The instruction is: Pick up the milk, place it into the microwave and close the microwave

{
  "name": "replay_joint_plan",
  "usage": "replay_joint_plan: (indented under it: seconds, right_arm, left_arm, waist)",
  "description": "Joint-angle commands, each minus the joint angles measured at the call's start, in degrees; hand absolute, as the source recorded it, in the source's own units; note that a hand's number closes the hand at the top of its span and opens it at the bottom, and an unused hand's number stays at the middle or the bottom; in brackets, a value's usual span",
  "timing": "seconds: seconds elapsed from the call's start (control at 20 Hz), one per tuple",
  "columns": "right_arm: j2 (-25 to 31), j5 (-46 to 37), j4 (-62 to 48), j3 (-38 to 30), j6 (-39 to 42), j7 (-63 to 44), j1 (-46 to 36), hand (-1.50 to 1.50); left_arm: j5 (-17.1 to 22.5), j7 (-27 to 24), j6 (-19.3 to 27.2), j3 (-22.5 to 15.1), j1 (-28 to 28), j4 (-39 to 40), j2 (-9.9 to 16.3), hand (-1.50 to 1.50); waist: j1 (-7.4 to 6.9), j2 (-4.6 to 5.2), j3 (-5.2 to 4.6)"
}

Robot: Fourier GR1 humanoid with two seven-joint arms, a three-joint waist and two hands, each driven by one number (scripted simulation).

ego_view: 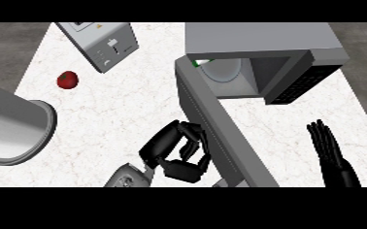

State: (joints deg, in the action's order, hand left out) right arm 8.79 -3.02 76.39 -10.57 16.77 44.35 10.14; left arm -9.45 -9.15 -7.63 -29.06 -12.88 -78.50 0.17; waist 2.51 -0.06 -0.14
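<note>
Grey boxy microwave [265, 41] sitting on the white marbled counter [114, 111], its long grey door [219, 121] swung wide open. Milk carton [203, 62], white with green, showing only partly at the cavity's left edge, inside. Left hand [175, 150] curling its fingers beside the door's outer face, gripping nothing. Right hand [331, 150] resting at right, fingers straight. Red tomato [67, 79], grey toaster [99, 43] and a metal pot [22, 131] lying left.

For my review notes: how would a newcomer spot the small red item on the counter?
Start at the grey toaster at the counter's far left. Just below and left of it lies the tomato, alone on bare marble. It is the only red, round thing among grey appliances.
</note>
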Motion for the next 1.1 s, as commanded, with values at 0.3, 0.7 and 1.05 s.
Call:
replay_joint_plan:
  seconds: [0.3,0.7,1.05]
  right_arm:
    - [3.6,10.9,17.1,-1.3,10.4,-6.0,7.1,-1.50]
    - [4.2,16.4,28.9,0.3,11.5,-14.7,8.3,-1.50]
    - [5.6,18.3,33.4,2.8,13.3,-19.4,7.9,-1.50]
  left_arm:
    - [13.5,-16.4,22.4,-14.1,-11.9,23.2,-0.2,1.50]
    - [25.9,-15.0,27.7,-23.6,-19.2,28.5,-0.2,1.50]
    - [35.9,-19.2,34.1,-25.5,-21.9,24.2,-0.2,1.50]
  waist:
    - [1.95,0.58,-0.08]
    - [4.21,1.09,-0.13]
    - [6.91,1.59,-0.26]
